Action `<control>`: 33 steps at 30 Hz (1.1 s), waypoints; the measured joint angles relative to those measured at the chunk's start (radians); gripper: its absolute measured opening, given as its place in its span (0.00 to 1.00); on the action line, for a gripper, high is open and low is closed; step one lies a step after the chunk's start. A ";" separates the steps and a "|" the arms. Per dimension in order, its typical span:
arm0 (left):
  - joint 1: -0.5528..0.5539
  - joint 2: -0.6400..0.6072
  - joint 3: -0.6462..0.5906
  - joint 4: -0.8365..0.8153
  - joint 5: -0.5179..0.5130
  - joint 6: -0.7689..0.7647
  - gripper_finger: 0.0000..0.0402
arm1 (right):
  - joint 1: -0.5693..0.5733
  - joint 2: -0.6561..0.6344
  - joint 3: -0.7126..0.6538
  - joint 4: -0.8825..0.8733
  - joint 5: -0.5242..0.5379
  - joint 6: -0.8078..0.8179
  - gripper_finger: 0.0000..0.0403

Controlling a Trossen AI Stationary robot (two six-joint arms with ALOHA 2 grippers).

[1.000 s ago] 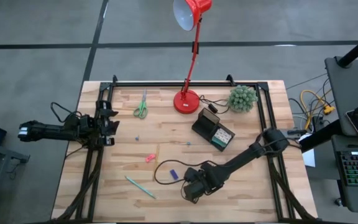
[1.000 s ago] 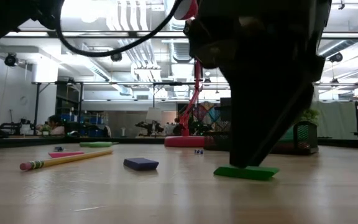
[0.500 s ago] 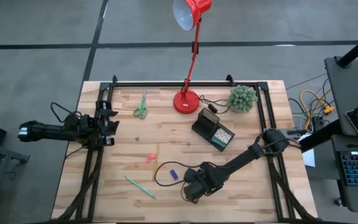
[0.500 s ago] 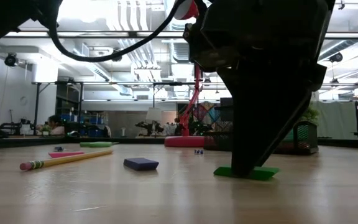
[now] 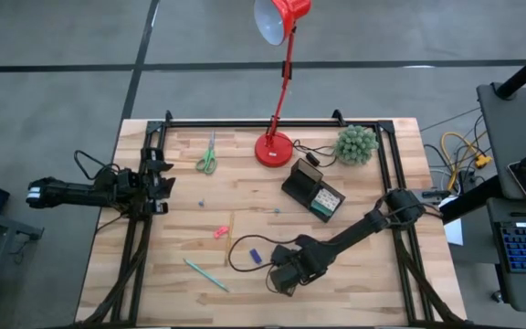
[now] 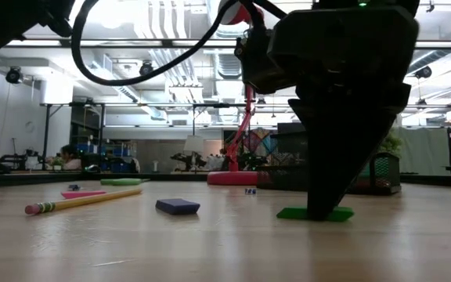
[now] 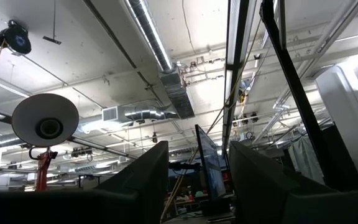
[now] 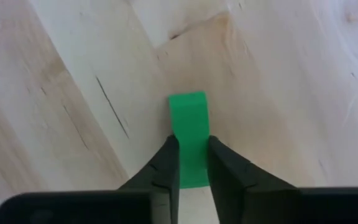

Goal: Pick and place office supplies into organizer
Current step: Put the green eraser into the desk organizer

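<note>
Wooden table (image 5: 354,274): right gripper (image 8: 191,158) clamped on small, stiff, light green piece (image 8: 189,121), held across narrow sides; left gripper (image 7: 197,180) half open.

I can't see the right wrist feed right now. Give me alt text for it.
The right gripper points down at the wooden table, its two dark fingers closed on either side of a small flat green piece lying on the wood. The far end of the piece sticks out beyond the fingertips; nothing else is in view.
</note>
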 joint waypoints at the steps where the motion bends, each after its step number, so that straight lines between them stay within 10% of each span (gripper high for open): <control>1: 0.000 0.000 0.000 0.000 0.000 0.000 0.39 | 0.000 0.000 0.000 0.001 -0.002 -0.013 0.12; 33: 0.000 0.000 0.000 0.000 0.000 0.000 0.39 | -0.010 -0.017 0.212 -0.303 0.109 -0.094 0.11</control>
